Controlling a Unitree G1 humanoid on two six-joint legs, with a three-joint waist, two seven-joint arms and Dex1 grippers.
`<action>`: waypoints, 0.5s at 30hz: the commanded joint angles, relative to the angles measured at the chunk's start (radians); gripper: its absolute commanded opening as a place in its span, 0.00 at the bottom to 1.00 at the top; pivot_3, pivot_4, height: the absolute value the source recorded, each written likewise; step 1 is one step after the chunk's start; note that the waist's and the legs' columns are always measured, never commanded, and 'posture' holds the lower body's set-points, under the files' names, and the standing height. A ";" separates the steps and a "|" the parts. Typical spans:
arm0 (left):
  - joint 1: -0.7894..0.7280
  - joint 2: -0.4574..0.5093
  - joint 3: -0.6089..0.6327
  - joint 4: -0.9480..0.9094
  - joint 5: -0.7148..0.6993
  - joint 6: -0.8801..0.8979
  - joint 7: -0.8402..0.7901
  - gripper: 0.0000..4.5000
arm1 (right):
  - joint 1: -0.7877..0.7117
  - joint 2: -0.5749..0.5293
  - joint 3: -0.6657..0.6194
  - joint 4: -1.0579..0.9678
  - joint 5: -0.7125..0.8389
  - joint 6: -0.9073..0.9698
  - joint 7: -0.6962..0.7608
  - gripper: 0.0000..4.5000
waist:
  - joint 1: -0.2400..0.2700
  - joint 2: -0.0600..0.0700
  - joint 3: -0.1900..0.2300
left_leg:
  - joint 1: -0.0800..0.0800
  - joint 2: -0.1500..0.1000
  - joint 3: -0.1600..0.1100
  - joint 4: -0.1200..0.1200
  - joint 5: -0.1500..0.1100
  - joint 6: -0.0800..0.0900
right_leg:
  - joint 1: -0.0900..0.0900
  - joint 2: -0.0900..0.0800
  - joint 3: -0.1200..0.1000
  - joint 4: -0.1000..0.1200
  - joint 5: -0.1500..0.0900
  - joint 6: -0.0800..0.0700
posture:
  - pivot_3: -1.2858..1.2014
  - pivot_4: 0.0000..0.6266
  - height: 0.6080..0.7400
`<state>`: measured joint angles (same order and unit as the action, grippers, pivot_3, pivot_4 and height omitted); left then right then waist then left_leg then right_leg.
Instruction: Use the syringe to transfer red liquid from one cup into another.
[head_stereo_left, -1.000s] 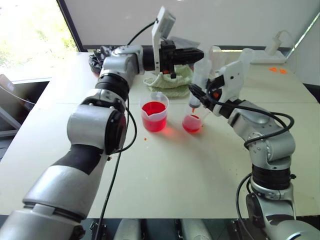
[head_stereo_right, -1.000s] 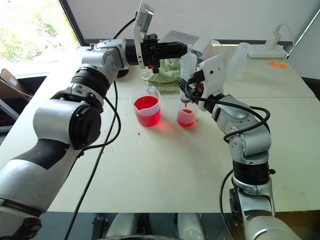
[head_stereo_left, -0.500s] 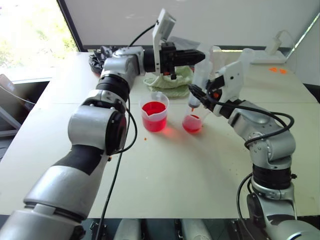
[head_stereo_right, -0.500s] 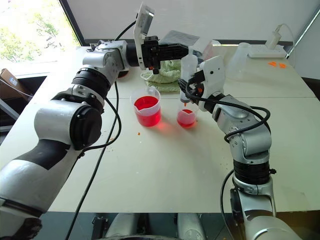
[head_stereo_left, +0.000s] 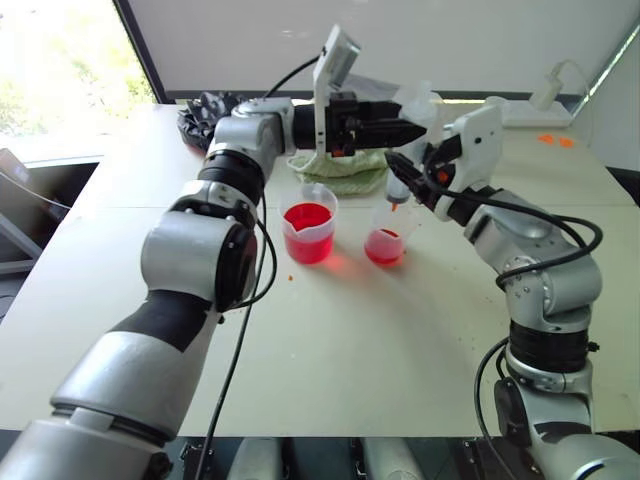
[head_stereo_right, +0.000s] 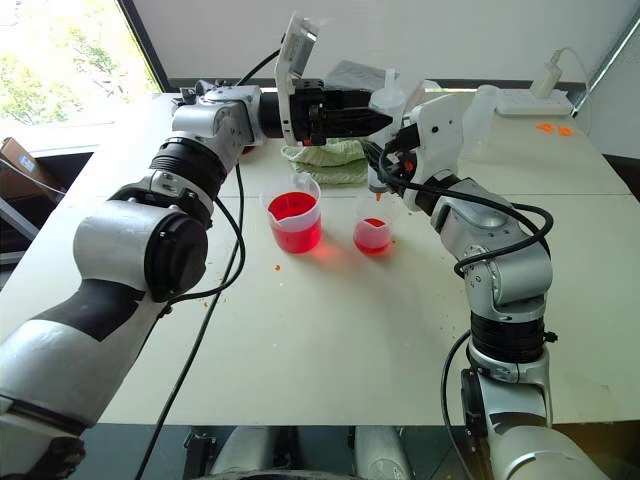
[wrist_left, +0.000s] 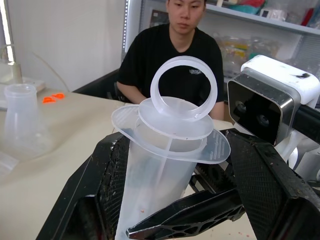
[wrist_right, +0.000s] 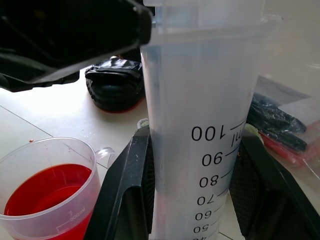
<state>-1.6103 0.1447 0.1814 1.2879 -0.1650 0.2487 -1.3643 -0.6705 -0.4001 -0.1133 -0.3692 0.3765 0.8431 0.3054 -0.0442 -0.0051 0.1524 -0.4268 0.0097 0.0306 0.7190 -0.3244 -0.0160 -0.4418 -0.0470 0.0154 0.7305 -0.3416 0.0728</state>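
Head view: right gripper (head_stereo_left: 408, 172) is clamping the syringe (head_stereo_left: 402, 180) upright over the smaller cup (head_stereo_left: 384, 240), so any drips will land in the cup; left wrist view: left gripper (wrist_left: 170, 200) is standing wide around the plunger, risking knocking it.

White table (head_stereo_left: 380, 340), bright window (head_stereo_left: 60, 50) left, shelves (wrist_left: 260, 15) behind.

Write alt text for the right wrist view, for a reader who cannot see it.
A large clear plastic syringe with printed volume marks stands upright, clamped between the right gripper's two black fingers. Beside it sits a clear plastic beaker holding bright red liquid on a pale table.
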 joint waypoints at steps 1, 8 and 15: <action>-0.034 0.046 0.022 -0.020 -0.019 -0.012 0.010 0.69 | -0.021 0.000 -0.026 -0.056 0.021 -0.014 -0.004 0.31 | 0.000 0.000 0.000 | 0.000 0.000 0.000 0.000 0.000 0.000 | 0.000 0.000 0.000 0.000 0.000 0.000 | 0.52 0.24 0.78; -0.047 0.110 0.035 -0.029 -0.024 -0.022 0.005 0.69 | -0.025 0.014 -0.049 -0.068 0.067 0.029 -0.026 0.31 | -0.001 0.000 0.000 | 0.000 0.000 0.000 0.000 0.000 0.000 | 0.000 0.000 0.000 0.000 0.000 0.000 | 0.52 0.24 0.78; -0.038 0.212 0.057 -0.044 -0.043 -0.023 0.001 0.69 | -0.015 0.001 -0.064 -0.090 0.100 0.063 -0.036 0.31 | -0.006 0.000 0.000 | 0.000 0.000 0.000 0.000 0.000 0.000 | 0.000 0.000 0.000 0.000 0.000 0.000 | 0.52 0.24 0.78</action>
<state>-1.6167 0.2673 0.1928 1.2881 -0.1838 0.2484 -1.3889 -0.6907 -0.3817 -0.1372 -0.3967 0.4541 0.9054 0.2644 -0.0499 -0.0051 0.1524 -0.4268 0.0101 0.0308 0.7187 -0.3244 -0.0160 -0.4426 -0.0469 0.0156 0.7305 -0.3416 0.0728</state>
